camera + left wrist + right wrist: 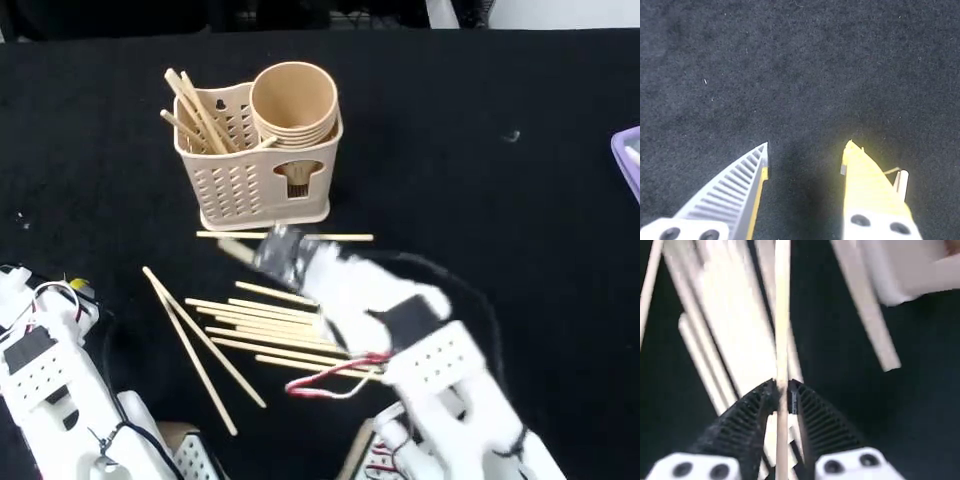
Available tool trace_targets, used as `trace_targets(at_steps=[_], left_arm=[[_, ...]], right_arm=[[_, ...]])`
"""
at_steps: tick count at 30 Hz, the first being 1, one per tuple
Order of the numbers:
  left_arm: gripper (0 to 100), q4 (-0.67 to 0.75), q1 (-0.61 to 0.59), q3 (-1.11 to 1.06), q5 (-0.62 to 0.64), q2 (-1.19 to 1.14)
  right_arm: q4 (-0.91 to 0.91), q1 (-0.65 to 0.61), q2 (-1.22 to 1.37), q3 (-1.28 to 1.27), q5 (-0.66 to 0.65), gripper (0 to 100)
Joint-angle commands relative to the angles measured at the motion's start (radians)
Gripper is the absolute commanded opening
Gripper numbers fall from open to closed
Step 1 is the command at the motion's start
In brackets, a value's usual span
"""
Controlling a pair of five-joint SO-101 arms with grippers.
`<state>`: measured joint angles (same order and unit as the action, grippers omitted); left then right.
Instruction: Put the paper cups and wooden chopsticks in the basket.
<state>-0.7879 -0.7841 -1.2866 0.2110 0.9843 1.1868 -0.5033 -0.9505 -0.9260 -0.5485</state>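
Right gripper (782,386) clamps a chopstick (782,315) — its ends cut off — while left gripper (807,145) gapes.

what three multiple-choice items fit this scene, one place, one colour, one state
1. Where are the cups? A in the basket B under an arm C in a gripper
2. What colour is the basket? A beige B blue C red
3. The right gripper is: A open, empty B shut on a chopstick C shut on a cup
Key: 1 A, the cups stand stacked inside it. 2 A, its walls are beige. 3 B, the jaws pinch the chopstick in the right wrist view.
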Motion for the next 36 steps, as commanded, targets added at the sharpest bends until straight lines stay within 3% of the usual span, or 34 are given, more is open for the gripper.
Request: trace_targets(at_steps=[1,6,15,19,25,36], left_arm=[[24,0.017,0.016,0.045,0.002,0.015],[24,0.017,0.016,0.045,0.002,0.015],[24,0.017,0.016,0.045,0.002,0.015],[24,0.017,0.016,0.045,0.002,0.015],[24,0.017,0.016,0.045,0.002,0.015],[24,0.015,0.016,0.045,0.002,0.015]], right_arm=[[0.002,0.020,-0.035,0.209,0.057,1.1],[-0.146,0.020,-0.002,0.349,0.192,1.1],[-0.717,-0.031,0.104,0.430,0.568,1.1],[-0.921,-0.103,0.202,0.470,0.575,1.1],[-1.175,-0.112,0.432,0.556,0.572,1.1],[-1.195,-0.103,0.783,0.707,0.572,1.3]])
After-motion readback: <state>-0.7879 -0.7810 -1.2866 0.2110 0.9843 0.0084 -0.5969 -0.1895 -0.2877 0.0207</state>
